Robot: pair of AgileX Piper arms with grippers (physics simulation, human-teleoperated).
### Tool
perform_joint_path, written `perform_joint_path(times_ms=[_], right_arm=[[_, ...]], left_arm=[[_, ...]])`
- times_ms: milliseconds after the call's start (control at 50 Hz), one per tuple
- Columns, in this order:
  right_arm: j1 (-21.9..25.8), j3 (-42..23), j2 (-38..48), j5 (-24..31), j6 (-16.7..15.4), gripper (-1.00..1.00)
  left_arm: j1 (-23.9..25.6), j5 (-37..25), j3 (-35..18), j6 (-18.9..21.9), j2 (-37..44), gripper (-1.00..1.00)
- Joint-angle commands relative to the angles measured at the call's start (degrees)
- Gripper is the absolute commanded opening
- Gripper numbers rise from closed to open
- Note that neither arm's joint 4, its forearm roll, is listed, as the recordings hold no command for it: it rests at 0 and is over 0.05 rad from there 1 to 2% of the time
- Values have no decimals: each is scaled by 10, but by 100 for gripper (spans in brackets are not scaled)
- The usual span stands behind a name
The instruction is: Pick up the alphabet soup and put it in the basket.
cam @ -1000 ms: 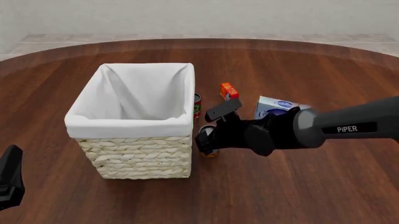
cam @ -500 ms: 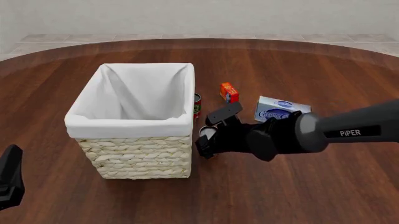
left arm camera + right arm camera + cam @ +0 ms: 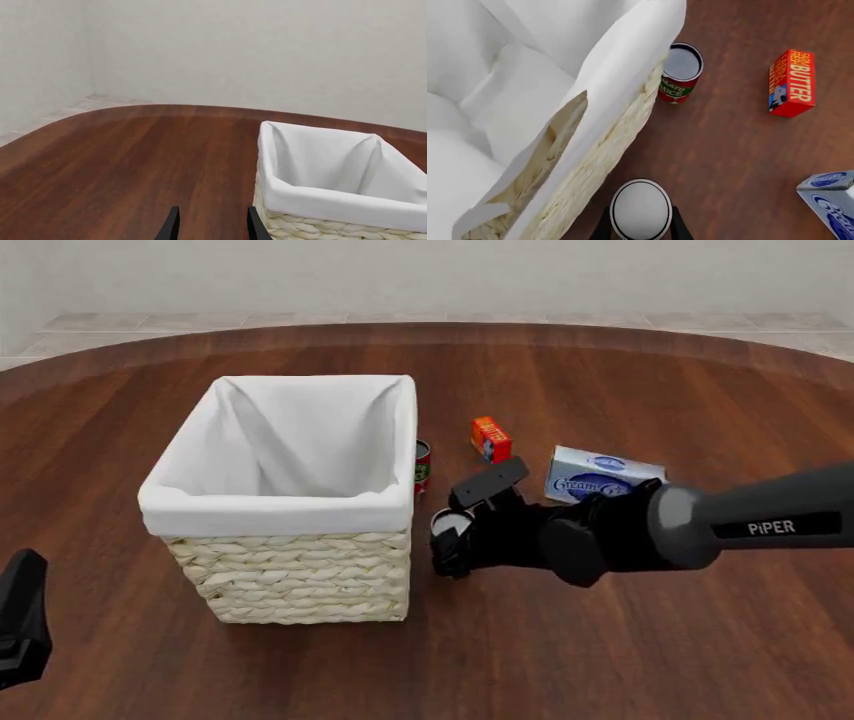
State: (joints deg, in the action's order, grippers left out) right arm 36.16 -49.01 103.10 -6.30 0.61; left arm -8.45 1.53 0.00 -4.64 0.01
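The right gripper has its jaws pinching the alphabet soup from both sides, a black finger showing on each flank of the can's silver-white top; in the front view the can is mostly hidden behind the gripper and sits just beside the basket's near right corner, outside it. The basket stands upright on the wooden table, its white lining folded over the rim. Past the can, close to the basket's right wall, stands a red-and-green tomato sauce can, with a red butter box to its right and a blue-and-white carton nearer (partly covered by the arm). The left gripper is off by the table's near left edge, jaws spread and holding nothing.
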Motion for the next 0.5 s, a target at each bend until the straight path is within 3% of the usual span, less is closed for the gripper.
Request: perform_joint_path(times_ms=[20, 500], right_arm=[[-2, 4, -19, 1, 4, -100], [-10, 10, -112, 55, -8, -100]], left_arm=[[-1, 1, 0, 0, 0, 100], [1, 5, 0, 1, 0, 100]])
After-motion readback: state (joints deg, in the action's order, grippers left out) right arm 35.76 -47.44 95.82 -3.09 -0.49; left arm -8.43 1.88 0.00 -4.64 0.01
